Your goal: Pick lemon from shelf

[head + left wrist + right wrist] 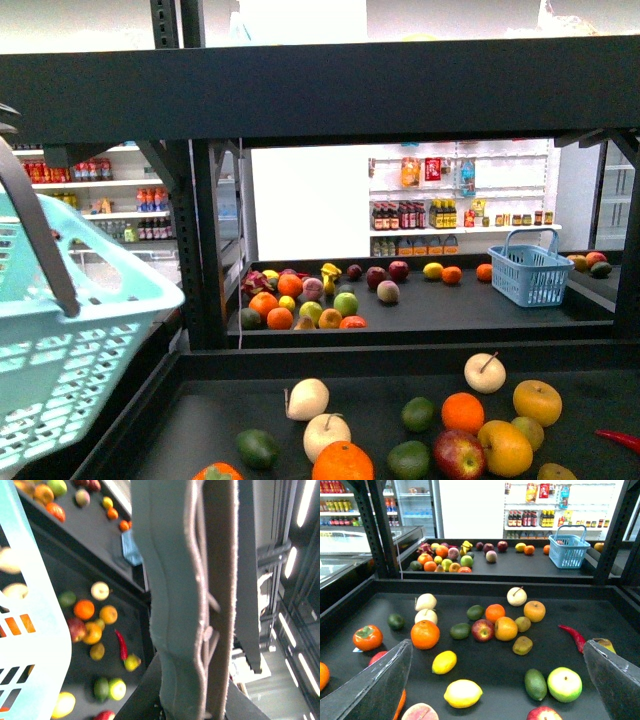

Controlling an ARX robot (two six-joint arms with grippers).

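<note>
Two yellow lemons lie on the shelf's dark tray [485, 670] in the right wrist view: a larger one [463, 693] and a smaller one [444, 662]. My right gripper [495, 680] is open above the tray, its fingers [375, 685] wide apart with the lemons between them, touching neither. My left gripper [187, 700] is shut on the grey basket handle [172, 595] of a light teal basket [60, 370], held up at the left of the front view. A lemon also shows in the left wrist view [63, 705].
Several fruits surround the lemons: oranges [425, 634], apples [483, 630], limes [535, 684], a green apple [564, 684], a red chilli [573, 636]. The upper tray holds more fruit [300, 300] and a blue basket [530, 268]. Black frame posts [205, 240] stand on the left.
</note>
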